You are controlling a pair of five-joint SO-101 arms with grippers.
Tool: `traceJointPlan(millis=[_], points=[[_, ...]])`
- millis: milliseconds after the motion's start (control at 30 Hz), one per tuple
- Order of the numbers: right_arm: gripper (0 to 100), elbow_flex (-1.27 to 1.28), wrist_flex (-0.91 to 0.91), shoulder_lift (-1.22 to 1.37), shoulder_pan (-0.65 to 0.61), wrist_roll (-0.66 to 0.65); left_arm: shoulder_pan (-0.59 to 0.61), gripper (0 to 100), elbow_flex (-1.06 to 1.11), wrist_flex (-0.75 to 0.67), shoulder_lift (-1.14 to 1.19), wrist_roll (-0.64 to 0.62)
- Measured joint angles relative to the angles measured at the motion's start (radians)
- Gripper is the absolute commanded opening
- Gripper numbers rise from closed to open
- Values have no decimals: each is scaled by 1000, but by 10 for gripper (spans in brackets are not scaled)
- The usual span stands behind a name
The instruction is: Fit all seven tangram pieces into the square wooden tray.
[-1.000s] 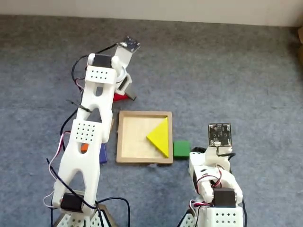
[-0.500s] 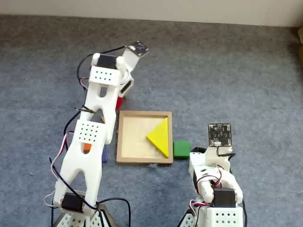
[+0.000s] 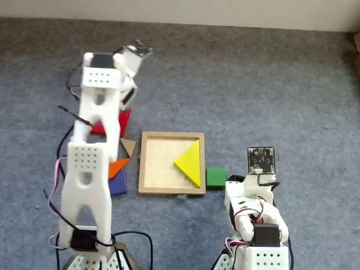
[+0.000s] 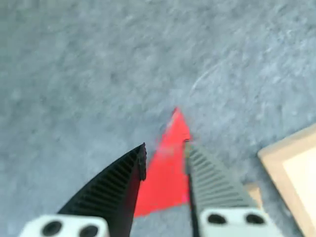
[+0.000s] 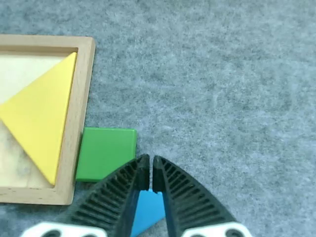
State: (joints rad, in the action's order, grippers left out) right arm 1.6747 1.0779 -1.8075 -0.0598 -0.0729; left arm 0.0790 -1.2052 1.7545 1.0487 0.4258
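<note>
High view: pale square wooden tray (image 3: 157,166); yellow triangle (image 3: 190,162) flat inside

Left gripper (image 4: 164,154): triangle (image 4: 165,180) between its jaws; tray (image 4: 271,158) beside.
Right gripper (image 5: 150,170): square (image 5: 106,153) just beside the tips.
Square: against tray wall.
Tray: large triangle (image 5: 42,106) inside.

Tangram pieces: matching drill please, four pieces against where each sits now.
Pieces:
1. yellow triangle
2. green square
3. red triangle
4. light blue piece

Places:
a. under the shut right hand
b. inside the tray
c. on the carpet, below the open left hand
d. outside, next to the tray's frame

Pairs: 1-b, 2-d, 3-c, 4-a
</note>
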Motion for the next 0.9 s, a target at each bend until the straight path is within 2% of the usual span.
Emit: traceJointPlan(millis=[133, 333, 433, 733, 900], points=[[28, 0, 0, 0, 0, 0, 34, 288, 161, 0, -178, 9], [28, 0, 0, 0, 0, 0, 41, 277, 417, 0, -328, 196], [28, 0, 0, 0, 0, 0, 41, 277, 485, 0, -325, 226], [28, 0, 0, 0, 0, 0, 52, 278, 477, -166, -140, 230], [28, 0, 0, 0, 0, 0, 69, 278, 413, -180, -75, 232]])
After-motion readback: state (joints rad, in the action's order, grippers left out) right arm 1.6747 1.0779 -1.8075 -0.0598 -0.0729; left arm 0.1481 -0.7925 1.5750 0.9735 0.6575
